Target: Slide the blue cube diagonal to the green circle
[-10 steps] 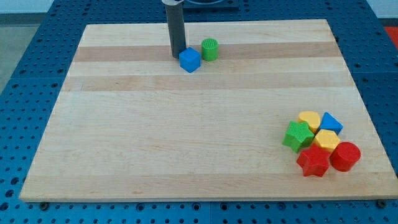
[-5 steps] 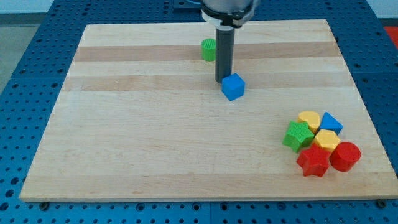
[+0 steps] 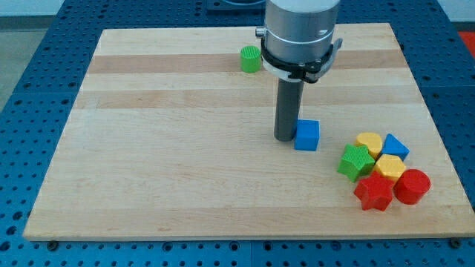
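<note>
A pale wooden worktop [image 3: 185, 170] with lengthwise plank stripes is filling most of the view, and it is lying on a blue perforated base [image 3: 30, 67] that is showing along every edge. Only a little more of the room is showing, at the view's upper corners.

The small blue plastic cube [image 3: 306, 135] is sitting right of the worktop's middle, flat on the wood, with one face turned toward the view's bottom. Its top is looking a lighter blue than its front, and its edges are looking clean and square. The small green ribbed circle block [image 3: 251, 58] is standing well apart from it, up toward the view's top and to the left, so the cube is lying down and to the right of it.

There is no pincer on this arm, so nothing is being gripped; the arm is ending in a dark straight rod under a wide grey collar. My tip [image 3: 285, 139] is resting on the wood just beside the cube's left face, probably touching it, though the shadow there is making contact hard to confirm.

Near the view's lower right a tight cluster is sitting: a green star-like block [image 3: 355, 162], a yellow rounded block [image 3: 368, 142], a blue triangle block [image 3: 395, 145], a second yellow block [image 3: 390, 167], a red star block [image 3: 373, 193] and a red cylinder block [image 3: 412, 185].
</note>
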{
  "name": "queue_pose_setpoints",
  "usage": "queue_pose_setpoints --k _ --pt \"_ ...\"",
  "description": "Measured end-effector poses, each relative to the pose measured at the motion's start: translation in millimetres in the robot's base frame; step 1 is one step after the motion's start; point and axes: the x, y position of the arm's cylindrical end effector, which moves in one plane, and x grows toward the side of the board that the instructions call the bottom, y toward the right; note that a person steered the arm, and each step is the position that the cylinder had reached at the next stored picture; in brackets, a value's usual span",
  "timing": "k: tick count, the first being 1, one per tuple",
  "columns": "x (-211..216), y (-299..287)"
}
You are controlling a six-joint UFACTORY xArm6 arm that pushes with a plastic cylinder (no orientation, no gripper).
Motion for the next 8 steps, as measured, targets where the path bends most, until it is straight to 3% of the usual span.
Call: queue_pose_setpoints --k 5,8 --pt "-3 64" --pt "-93 60"
